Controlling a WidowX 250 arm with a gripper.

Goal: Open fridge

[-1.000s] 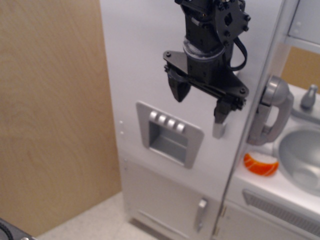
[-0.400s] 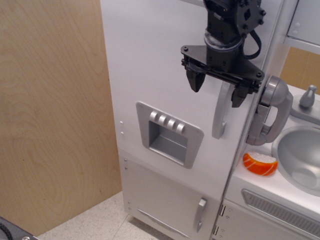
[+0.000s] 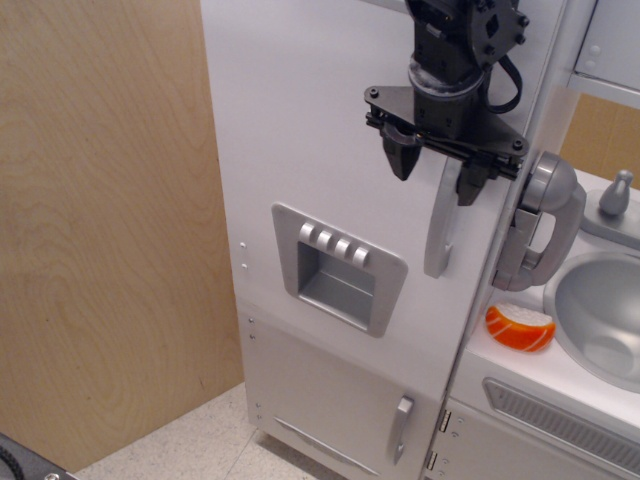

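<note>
Observation.image shows the end effector (image 3: 437,172) spread open, fingers straddling the fridge (image 3: 320,150) door's long handle (image 3: 442,225).

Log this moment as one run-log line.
task: open fridge | hand: open, straddling long handle | fridge door: shut | phase: closing in to grasp

The tall white toy fridge (image 3: 320,130) carries a silver-grey vertical handle (image 3: 441,225) and a grey recessed dispenser panel (image 3: 338,270). Above the panel hangs the matte black metal gripper (image 3: 436,172). Left of the fridge stands a pale birch-grained plywood wall (image 3: 100,220); to its right lies an orange-and-white toy slice (image 3: 520,327).
</note>
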